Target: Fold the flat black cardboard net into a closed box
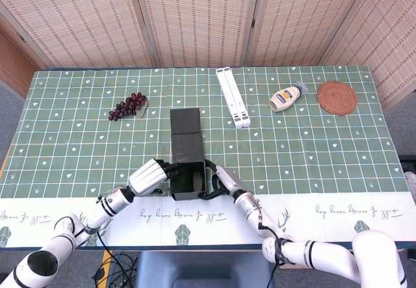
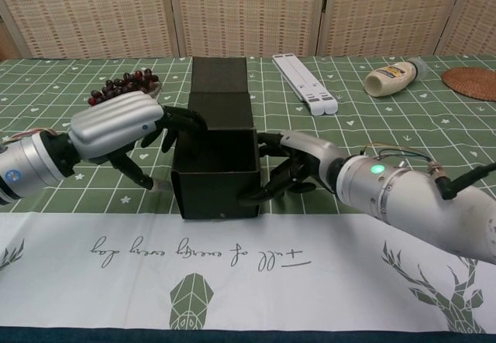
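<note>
Box: the black cardboard net is seen half-formed at six o'clock on the table, near the front edge, with walls raised into an open tray.
Lid panels: two flat panels are left lying toward twelve o'clock, not yet folded over, so the box is judged far from closed.
Left hand: it is pressed against the nine o'clock wall, fingers hooked over the rim, seemingly so the wall is kept upright.
Right hand: it is set against the three o'clock wall, fingers curled onto the corner, apparently to brace that side from springing open.
Grip: the tray is squeezed between both hands rather than lifted.
Writing: looping script is printed on the white cloth border, seen upside down and not readable.
Bottle: a label is visible at two o'clock, its text too small to be read.
Grapes: placed at ten o'clock, well apart from the work.
</note>
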`<action>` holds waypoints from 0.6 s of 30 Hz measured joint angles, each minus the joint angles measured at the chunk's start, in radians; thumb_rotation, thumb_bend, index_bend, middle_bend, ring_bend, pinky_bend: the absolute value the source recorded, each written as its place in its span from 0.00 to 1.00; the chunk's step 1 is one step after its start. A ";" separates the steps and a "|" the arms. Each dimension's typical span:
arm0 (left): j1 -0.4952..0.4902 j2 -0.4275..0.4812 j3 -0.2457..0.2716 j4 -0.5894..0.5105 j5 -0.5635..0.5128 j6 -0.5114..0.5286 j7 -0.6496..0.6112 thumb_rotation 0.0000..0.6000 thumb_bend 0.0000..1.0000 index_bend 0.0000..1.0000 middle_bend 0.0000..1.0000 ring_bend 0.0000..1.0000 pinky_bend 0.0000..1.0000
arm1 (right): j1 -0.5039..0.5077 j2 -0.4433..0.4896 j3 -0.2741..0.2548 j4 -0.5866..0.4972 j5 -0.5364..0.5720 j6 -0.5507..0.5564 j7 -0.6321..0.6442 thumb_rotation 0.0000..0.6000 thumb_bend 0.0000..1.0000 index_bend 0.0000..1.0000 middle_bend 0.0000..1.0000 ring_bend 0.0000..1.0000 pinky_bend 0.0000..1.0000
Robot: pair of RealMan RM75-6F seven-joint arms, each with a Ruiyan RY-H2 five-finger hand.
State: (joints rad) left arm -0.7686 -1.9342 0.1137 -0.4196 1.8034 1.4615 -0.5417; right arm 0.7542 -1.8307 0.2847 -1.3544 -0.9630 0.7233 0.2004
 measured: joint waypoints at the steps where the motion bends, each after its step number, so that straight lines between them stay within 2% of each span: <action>1: -0.003 0.000 0.003 0.002 0.002 0.000 0.000 1.00 0.07 0.47 0.34 0.57 0.69 | -0.001 0.001 -0.001 -0.003 -0.001 0.000 0.000 1.00 0.59 0.25 0.40 0.75 1.00; 8: -0.020 -0.001 0.028 0.035 0.024 0.002 0.028 1.00 0.07 0.56 0.40 0.59 0.68 | -0.005 0.007 -0.003 -0.017 -0.004 -0.002 -0.001 1.00 0.59 0.25 0.40 0.75 1.00; 18: -0.031 -0.023 0.049 0.089 0.040 0.035 0.042 1.00 0.07 0.67 0.54 0.63 0.68 | -0.012 0.009 -0.008 -0.032 -0.013 0.001 -0.001 1.00 0.59 0.25 0.40 0.75 1.00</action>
State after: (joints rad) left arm -0.8000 -1.9576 0.1623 -0.3305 1.8430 1.4967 -0.5001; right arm 0.7421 -1.8216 0.2766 -1.3867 -0.9757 0.7247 0.1995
